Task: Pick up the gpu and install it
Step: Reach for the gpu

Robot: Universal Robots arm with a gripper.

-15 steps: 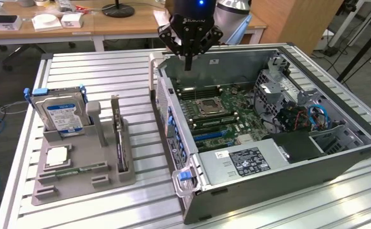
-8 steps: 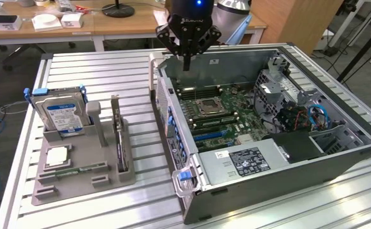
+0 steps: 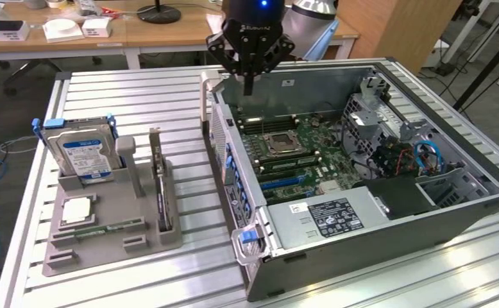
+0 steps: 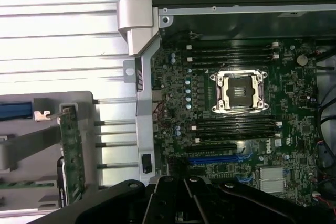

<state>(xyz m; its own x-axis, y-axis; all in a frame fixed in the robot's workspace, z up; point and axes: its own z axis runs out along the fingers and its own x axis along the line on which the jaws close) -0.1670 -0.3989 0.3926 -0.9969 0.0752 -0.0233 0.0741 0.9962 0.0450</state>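
Gpu [image 3: 160,192] stands in grey holder [image 3: 100,249] beside hard drive [image 3: 83,154]

The exterior view stands off the counter [image 3: 147,96], raised and tilted down. It faces the open computer case [image 3: 378,247] from a near corner, far enough back to take in the parts holder [image 3: 104,247] and the tool [image 3: 247,86]. The wrist view looks straight down from close above the case. Both views share the motherboard [image 3: 318,131], the case's side wall and the holder's edge.
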